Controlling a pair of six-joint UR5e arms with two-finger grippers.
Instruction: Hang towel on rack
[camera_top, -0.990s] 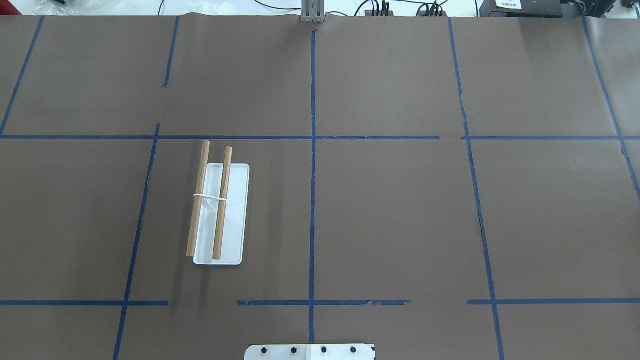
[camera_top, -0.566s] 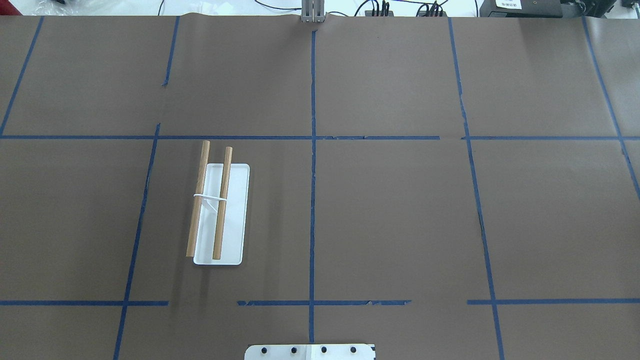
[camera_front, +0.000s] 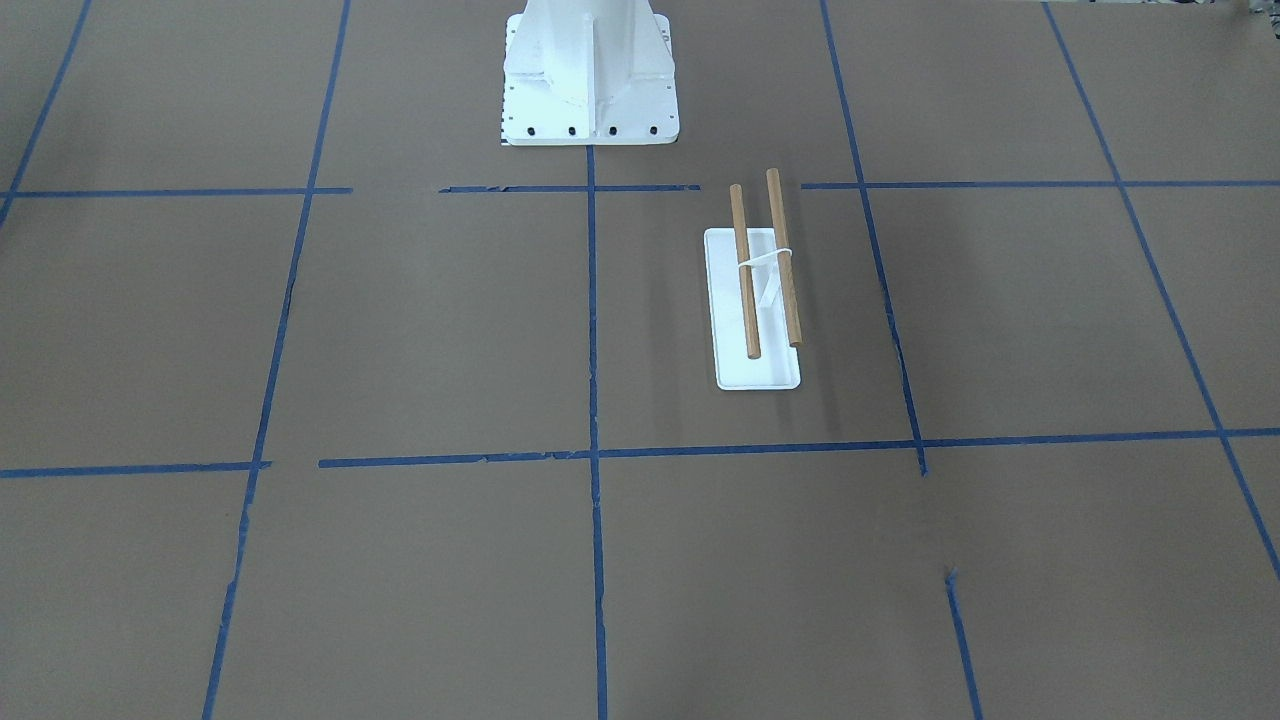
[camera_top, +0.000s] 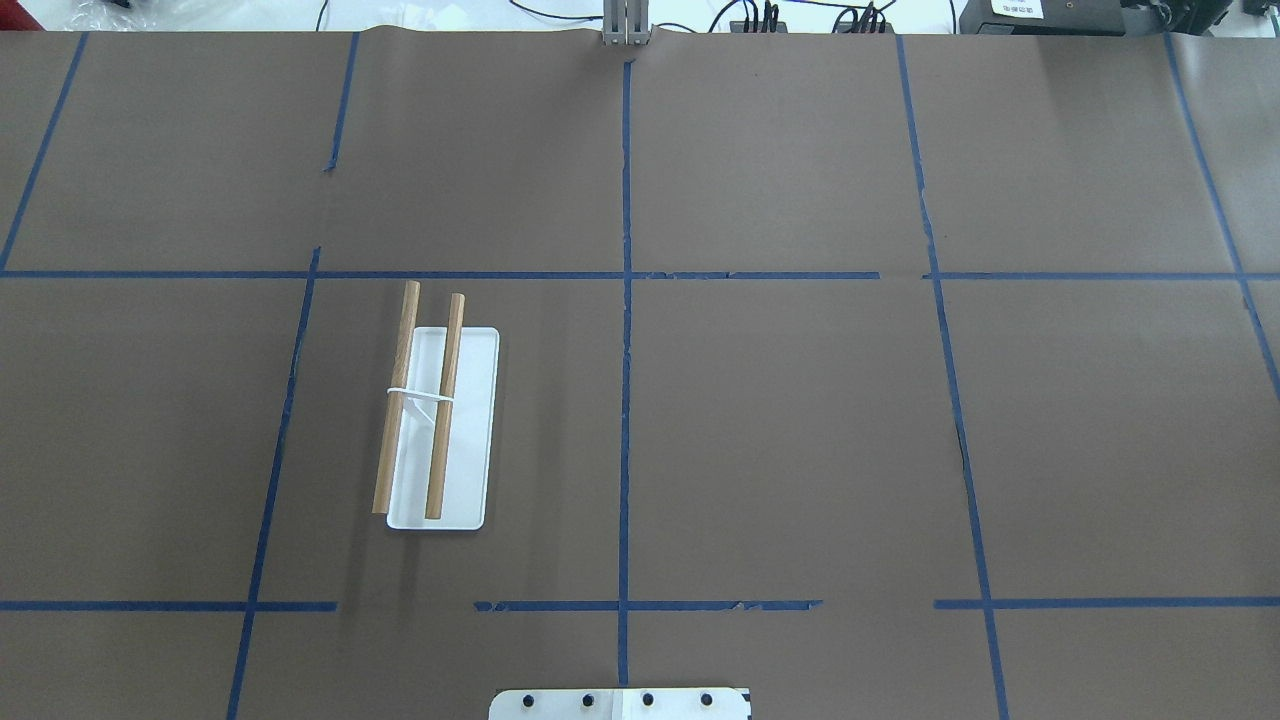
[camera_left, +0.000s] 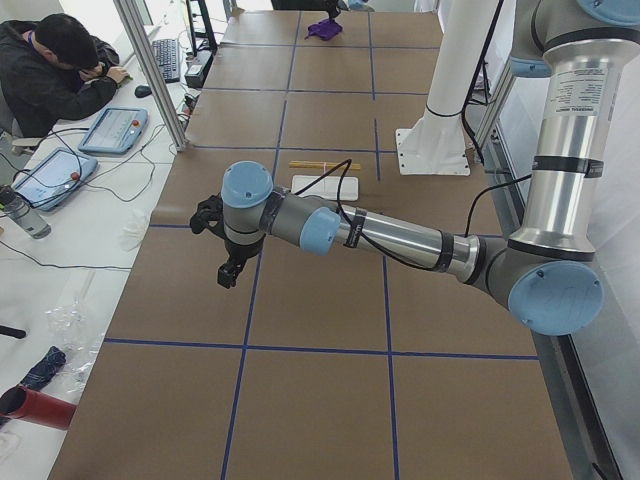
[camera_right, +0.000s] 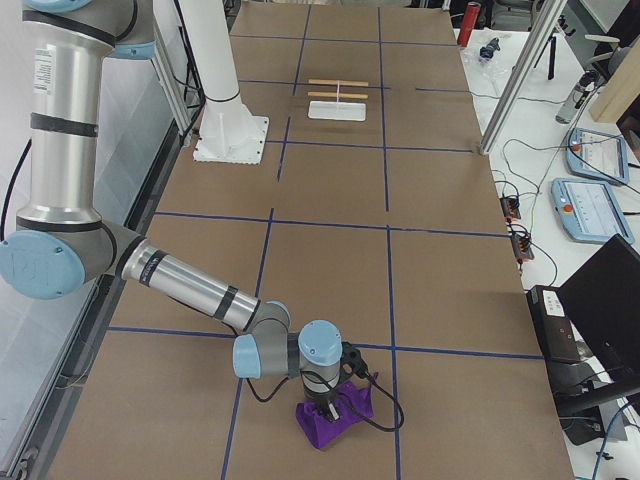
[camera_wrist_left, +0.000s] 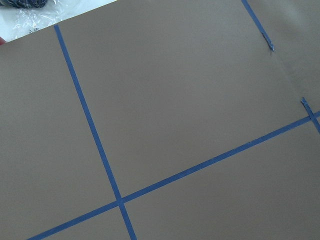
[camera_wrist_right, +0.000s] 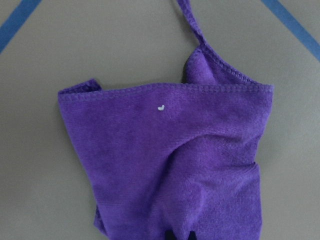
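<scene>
The rack (camera_top: 470, 420) stands on the left half of the brown table, a white base with two wooden dowels (camera_top: 397, 400) over it; it also shows in the front view (camera_front: 760, 375) and small in both side views (camera_left: 325, 185) (camera_right: 338, 110). The purple towel (camera_wrist_right: 165, 165) lies crumpled on the table far to the right (camera_right: 322, 428), outside the overhead view. My right gripper (camera_right: 326, 398) is down on it; its dark fingertips (camera_wrist_right: 170, 235) stand close together with towel folds running into them. My left gripper (camera_left: 228, 272) hangs over bare table, far from the rack; I cannot tell whether it is open or shut.
The white robot pedestal (camera_front: 590, 70) stands at the table's near edge by the rack. Blue tape lines grid the table. An operator (camera_left: 55, 70) sits at a side desk with tablets and cables. A post (camera_right: 515, 80) stands at the table's far edge.
</scene>
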